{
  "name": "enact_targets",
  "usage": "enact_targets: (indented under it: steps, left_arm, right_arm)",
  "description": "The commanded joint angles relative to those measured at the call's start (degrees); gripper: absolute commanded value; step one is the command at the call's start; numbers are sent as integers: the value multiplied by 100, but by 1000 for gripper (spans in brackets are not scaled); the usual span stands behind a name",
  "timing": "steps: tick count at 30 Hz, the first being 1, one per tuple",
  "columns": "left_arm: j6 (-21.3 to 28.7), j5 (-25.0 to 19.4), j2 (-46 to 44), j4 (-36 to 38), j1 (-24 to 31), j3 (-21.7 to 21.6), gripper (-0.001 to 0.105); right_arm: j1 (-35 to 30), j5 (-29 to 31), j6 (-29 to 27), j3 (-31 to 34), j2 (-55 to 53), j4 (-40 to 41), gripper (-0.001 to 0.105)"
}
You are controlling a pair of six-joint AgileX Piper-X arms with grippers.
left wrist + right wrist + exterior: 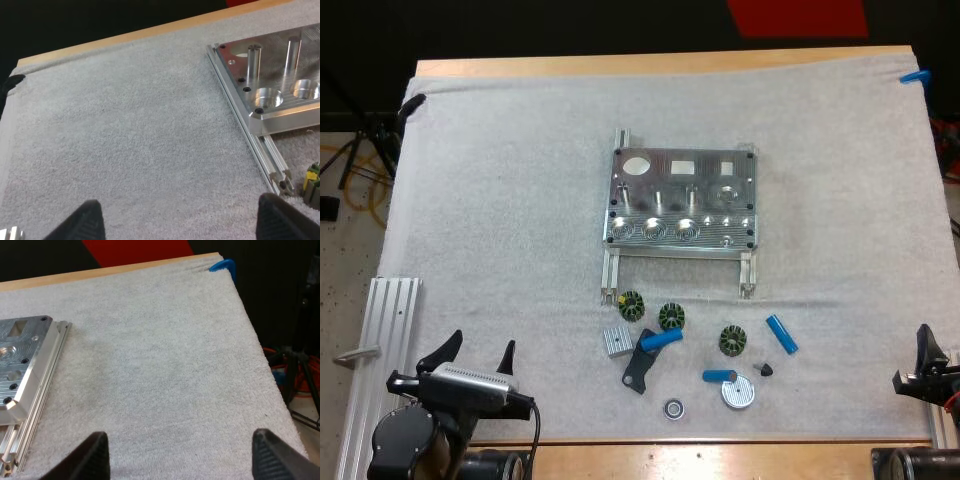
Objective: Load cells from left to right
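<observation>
Cells point(661, 340) lie untouched, none in hand. Nearest, the left gripper point(480, 346) hangs well to the left of the fixture point(680, 190), fingers apart on nothing. The right gripper point(181, 456) hangs well to the fixture's right, fingers also apart. Both look parked clear so the parts stay reachable.

Just off the fixture's near side, loose on the mat point(500, 200), are three blue cells lying flat, likely staged for pickup. One rests on a black bracket point(636, 372). Beside them are three green wound rings point(671, 317), one silver block point(617, 341), one white disc point(739, 393), one bearing point(673, 408) and one black cone point(766, 368).

Farther off is the single fixture. Its near-edge pockets point(620, 232) look empty, so loading seems not begun. Judged next: the leftmost pocket.
</observation>
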Motion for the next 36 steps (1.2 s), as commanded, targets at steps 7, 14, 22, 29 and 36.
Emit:
enact_targets:
  steps: [7,14,22,29,36]
  left_arm:
    - [-62,336,-712,-280,8,-36,63]
    - [-62,676,-124,-278,8,-396,63]
    - [333,1264,1104,-278,-695,-1125,63]
    - [1071,1262,2573,-183,-1593,-1782,63]
    - [1545,1268,3824,-157,-2470,-2147,63]
  right_arm:
    - [-12,-453,-155,-25,-162,0,59]
    - [-12,-1004,-221,-310,319,0,59]
    - [5,-2300,-326,-927,1188,0,59]
    - [5,-2716,-373,-1419,2031,0,59]
    - [584,-2845,-833,-1741,2741,6,59]
